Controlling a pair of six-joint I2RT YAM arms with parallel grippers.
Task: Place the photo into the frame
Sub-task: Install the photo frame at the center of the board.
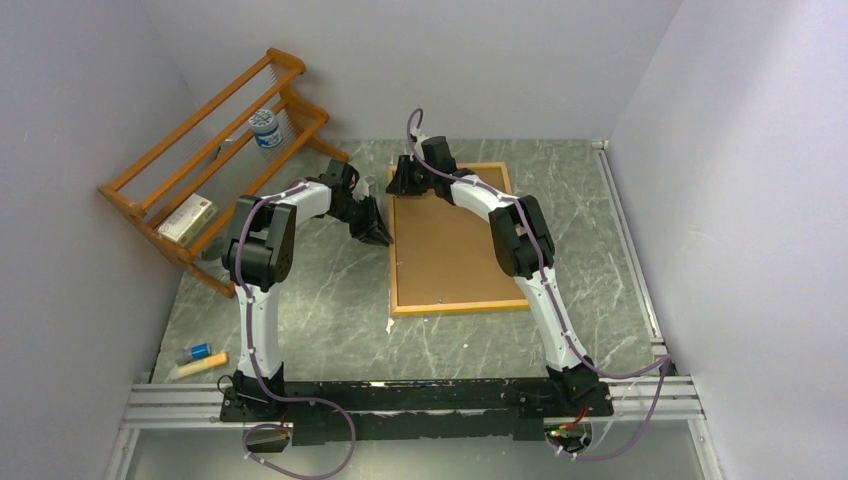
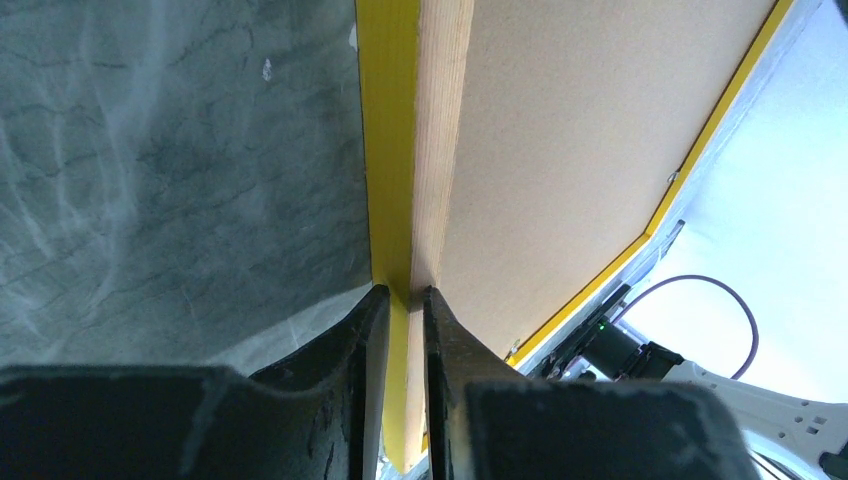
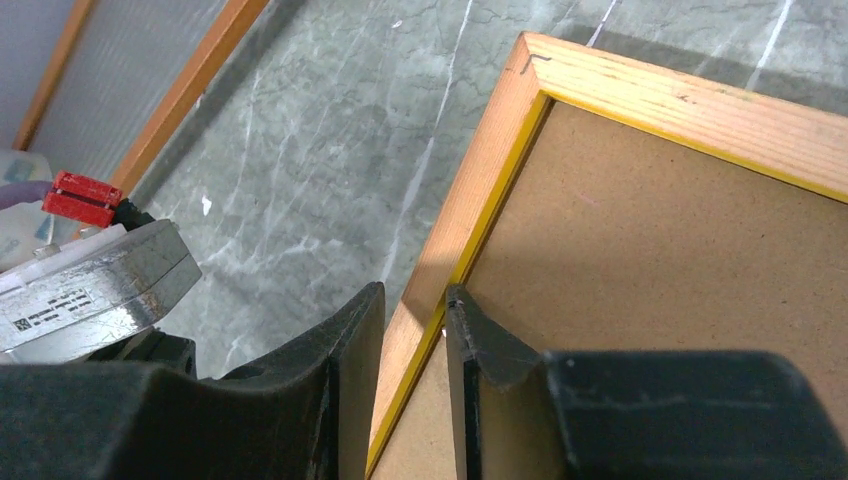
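Furthest left, an orange-brown slatted wooden rack is seen against the left wall. A small white-and-blue jar and a pale flat box are lodged in it. At the near left of the grey marbled tabletop, a blue-capped tube and a yellowish stick are laid side by side.

Further right, the left gripper is set on the left long rail of the large rectangular picture frame, which has a narrow yellow border and a wood-orange back. The grip is about midway along that rail. Its two black fingers are closed on the rail, one against the yellow outer face and the other on the inner side.

The picture frame is laid back side up on the tabletop, right of centre. Its long axis is directed from the arm bases toward the far wall, so its short ends face near and far. The far end is angled slightly leftward in the overhead view. A flat brown hardboard panel is seated inside the rails.

The right gripper is positioned at the far left corner, its arm reaching over the panel. Its fingers are set astride the left rail just short of the corner, one outside over the tabletop and one inside at the yellow lip. Whether they are pressed on the rail cannot be told.
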